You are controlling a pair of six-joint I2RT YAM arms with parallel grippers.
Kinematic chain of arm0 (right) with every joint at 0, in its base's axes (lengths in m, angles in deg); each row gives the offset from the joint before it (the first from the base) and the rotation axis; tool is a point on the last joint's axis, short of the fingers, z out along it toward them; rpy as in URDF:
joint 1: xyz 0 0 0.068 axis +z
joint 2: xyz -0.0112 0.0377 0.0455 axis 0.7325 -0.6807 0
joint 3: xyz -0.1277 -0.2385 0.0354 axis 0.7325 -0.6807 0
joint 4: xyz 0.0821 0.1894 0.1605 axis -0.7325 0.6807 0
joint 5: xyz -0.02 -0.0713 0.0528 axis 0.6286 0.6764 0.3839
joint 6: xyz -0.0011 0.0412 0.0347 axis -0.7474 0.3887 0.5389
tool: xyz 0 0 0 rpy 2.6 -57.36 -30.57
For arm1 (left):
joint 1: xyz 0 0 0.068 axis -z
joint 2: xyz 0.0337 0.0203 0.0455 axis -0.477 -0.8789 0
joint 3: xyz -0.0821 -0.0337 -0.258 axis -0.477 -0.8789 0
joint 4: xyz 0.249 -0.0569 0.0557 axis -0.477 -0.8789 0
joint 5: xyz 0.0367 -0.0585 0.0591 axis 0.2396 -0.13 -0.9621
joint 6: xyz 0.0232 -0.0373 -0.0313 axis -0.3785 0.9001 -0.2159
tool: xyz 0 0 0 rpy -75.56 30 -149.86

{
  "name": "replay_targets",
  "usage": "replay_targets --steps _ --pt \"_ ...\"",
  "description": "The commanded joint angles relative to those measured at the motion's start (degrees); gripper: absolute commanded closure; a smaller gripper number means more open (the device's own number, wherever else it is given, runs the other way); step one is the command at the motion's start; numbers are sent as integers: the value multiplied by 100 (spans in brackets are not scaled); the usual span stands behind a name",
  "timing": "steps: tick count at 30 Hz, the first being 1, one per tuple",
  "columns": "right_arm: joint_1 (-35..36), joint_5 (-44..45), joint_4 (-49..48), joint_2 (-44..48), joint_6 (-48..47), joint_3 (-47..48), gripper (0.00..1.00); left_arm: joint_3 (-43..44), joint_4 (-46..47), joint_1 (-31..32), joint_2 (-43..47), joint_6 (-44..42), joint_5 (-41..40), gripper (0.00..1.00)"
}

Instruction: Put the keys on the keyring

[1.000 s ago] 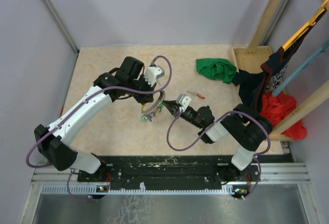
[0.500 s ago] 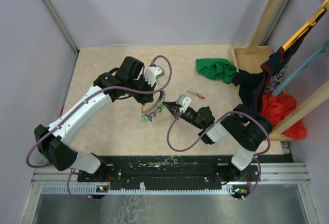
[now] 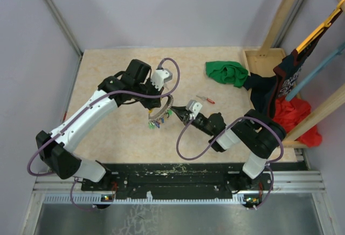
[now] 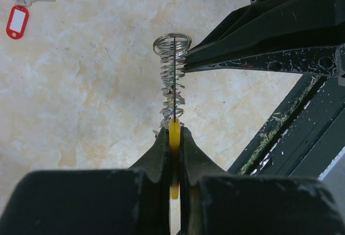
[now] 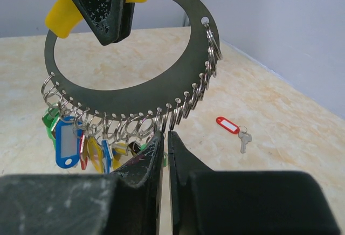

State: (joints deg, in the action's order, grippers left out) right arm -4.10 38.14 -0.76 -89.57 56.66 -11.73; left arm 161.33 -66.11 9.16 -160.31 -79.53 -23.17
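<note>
keyring (image 5: 135, 92): flat grey metal crescent | left gripper (image 4: 173, 132): pinching yellow sleeve (image 5: 62, 20)

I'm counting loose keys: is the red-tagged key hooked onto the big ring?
No, the red-tagged key lies flat on the table, apart from the keyring.

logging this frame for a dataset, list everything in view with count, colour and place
keyring: 1, grey with yellow grip, held up off the table
tags: several, blue, green, yellow, red, hanging from the keyring
tagged key: 1, silver with red tag, lying on the table
green cloth: 1, far side of table
dark garment: 1, right edge
red cloth: 1, right edge
table: 1, beige
left gripper: shut on keyring's yellow grip
right gripper: fingers closed to a slit, just under keyring
</note>
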Motion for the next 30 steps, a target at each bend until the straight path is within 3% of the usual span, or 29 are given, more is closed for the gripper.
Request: replay_targets --steps 1,19,30 --pt "68 -133 -471 10 86 42 92 232 109 41 92 50 145 100" --pt "129 158 -666 -197 147 41 85 205 177 41 100 139 178 100" --pt "156 234 -860 -174 192 29 86 189 179 41 92 158 199 100"
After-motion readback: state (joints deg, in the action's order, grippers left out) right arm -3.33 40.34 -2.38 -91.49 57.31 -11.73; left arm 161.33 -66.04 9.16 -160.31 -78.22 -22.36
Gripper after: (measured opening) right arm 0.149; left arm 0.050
